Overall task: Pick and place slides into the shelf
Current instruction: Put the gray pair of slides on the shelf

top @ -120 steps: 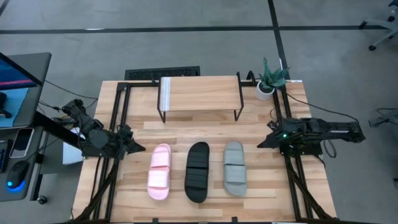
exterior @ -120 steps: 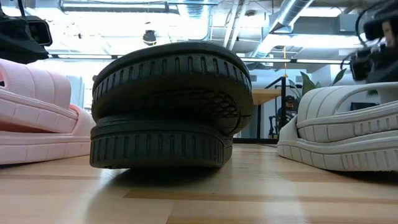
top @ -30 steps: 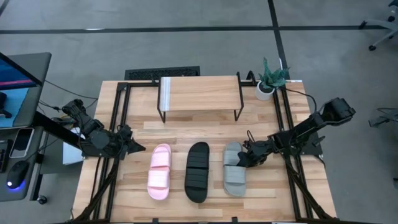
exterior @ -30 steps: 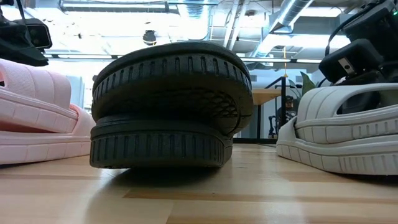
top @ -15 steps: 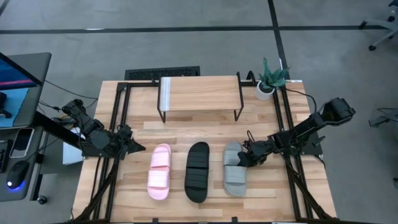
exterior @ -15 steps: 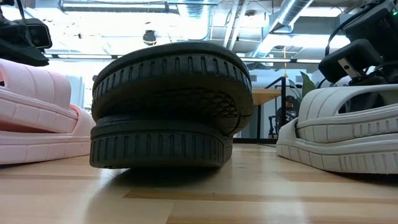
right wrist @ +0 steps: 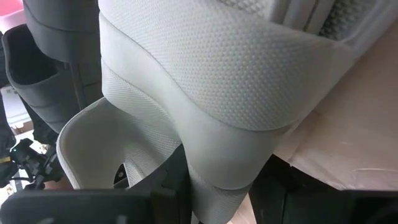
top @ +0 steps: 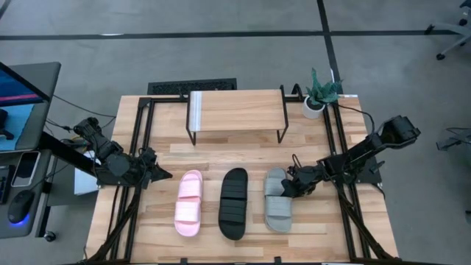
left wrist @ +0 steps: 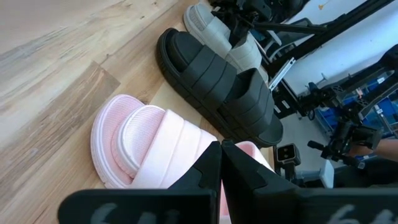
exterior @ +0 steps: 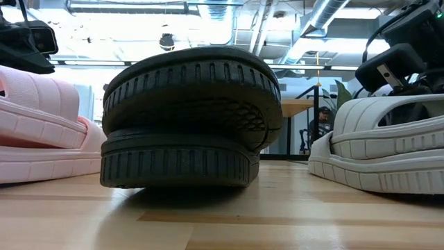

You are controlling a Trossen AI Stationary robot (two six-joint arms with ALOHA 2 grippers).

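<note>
Your right end effector (top: 293, 184) now starts closing on grey slide (top: 277, 199) strap, having opened wider; slide not lifted, shelf (top: 237, 110) well ahead. Left end effector (top: 158, 174) shut, empty.

pink slide (top: 188, 203): matt foam, ribbed strap, finely dimpled footbed
black slide (top: 233, 202): matt foam (rubbery look), grooved sole edge
grey slide (top: 277, 199): matt foam, pebbled strap with ribs
shelf (top: 237, 110): pale smooth wood top, thin black metal legs
table (top: 309, 228): slatted wood, light sheen, visible grain
pot (top: 313, 107) at 1 o'clock: smooth white, slightly glossy
</note>
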